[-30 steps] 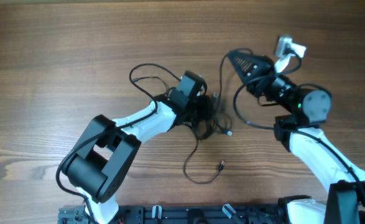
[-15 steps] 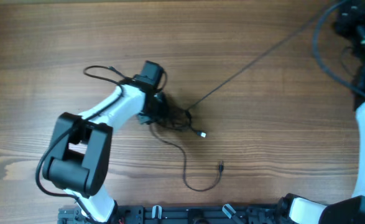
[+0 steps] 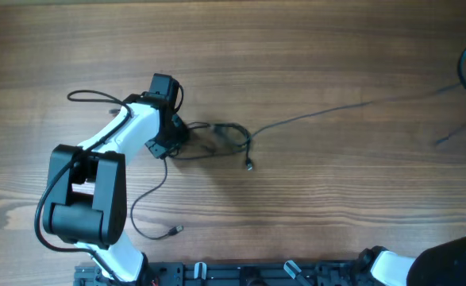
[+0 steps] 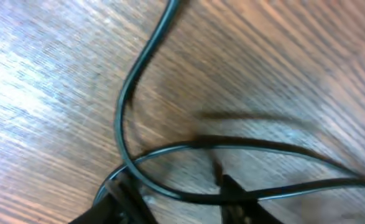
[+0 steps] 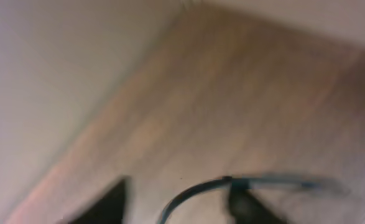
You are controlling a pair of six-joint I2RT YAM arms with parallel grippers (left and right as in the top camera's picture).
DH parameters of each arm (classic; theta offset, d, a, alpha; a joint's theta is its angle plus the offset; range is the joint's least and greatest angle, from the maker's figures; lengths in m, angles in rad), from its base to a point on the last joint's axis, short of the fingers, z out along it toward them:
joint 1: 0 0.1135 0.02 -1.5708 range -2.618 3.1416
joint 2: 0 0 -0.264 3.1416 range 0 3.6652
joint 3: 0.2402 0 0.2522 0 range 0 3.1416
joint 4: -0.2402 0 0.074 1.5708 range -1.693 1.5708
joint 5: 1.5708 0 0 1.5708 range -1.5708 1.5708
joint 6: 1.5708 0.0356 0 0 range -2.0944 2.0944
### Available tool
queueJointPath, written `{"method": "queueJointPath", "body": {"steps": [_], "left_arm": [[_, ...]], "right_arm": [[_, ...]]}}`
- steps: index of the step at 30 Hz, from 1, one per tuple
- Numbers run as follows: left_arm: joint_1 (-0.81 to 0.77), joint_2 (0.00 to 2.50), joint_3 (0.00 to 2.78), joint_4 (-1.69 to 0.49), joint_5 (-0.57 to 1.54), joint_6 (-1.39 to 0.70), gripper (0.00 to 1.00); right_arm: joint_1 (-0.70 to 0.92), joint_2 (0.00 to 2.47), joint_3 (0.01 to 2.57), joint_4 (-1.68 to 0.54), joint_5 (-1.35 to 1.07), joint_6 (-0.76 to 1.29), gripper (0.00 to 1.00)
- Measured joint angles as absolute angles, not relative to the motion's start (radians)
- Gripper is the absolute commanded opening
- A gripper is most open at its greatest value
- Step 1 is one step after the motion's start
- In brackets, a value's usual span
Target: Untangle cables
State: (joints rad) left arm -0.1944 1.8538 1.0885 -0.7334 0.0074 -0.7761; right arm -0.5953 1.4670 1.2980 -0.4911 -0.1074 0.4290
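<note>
Left gripper point(image 4: 175, 186) is low over the table point(image 3: 312, 56), fingers apart, with cables point(image 4: 123, 124) running across the gap. The tangle lies just right of it. One strand trails to a plug point(image 3: 175, 229) near the front edge, another stretches far right. Right gripper point(image 5: 177, 198) is blurred: a cable arcs between its fingers, grip can't be told.

Overhead: straight down on table point(image 3: 296, 48). Left wrist: close, low, on cables point(image 4: 123, 118) shared with overhead. Right wrist: oblique, blurred.
</note>
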Motion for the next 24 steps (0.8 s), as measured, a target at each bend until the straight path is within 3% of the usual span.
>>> {"method": "queueJointPath", "body": {"steps": [3,4,5,6,9,12,16,19,24], "left_arm": [[-0.194,1.854,1.085,-0.727,-0.012,-0.794,0.10],[-0.194,1.854,1.085,-0.722,-0.014,-0.794,0.17],[-0.194,1.854,1.084,-0.714,-0.010,-0.795,0.36],[-0.193,1.854,1.084,-0.701,-0.005,-0.794,0.47],[-0.195,1.852,1.085,-0.636,0.053,-0.805,0.70],[-0.194,1.851,1.091,-0.617,0.077,-0.807,0.82],[-0.194,1.849,1.093,-0.619,0.084,-0.807,0.91],[-0.194,1.847,1.093,-0.621,0.088,-0.807,0.92],[-0.194,1.846,1.093,-0.620,0.094,-0.806,0.95]], "right_arm": [[-0.569,1.476,1.298,-0.558,-0.160,0.433,1.00],[-0.552,1.476,1.298,-0.579,-0.176,0.444,1.00],[-0.529,1.476,1.299,-0.601,-0.194,0.456,1.00],[-0.502,1.476,1.299,-0.638,-0.208,0.474,1.00],[-0.381,1.476,1.299,-0.712,-0.237,0.534,1.00],[-0.216,1.476,1.277,-0.739,-0.274,0.592,1.00],[0.027,1.488,1.163,-0.670,-0.303,0.603,0.81],[0.206,1.551,1.078,-0.536,-0.317,0.601,0.76],[0.365,1.694,1.056,-0.387,-0.321,0.664,0.65]]}}
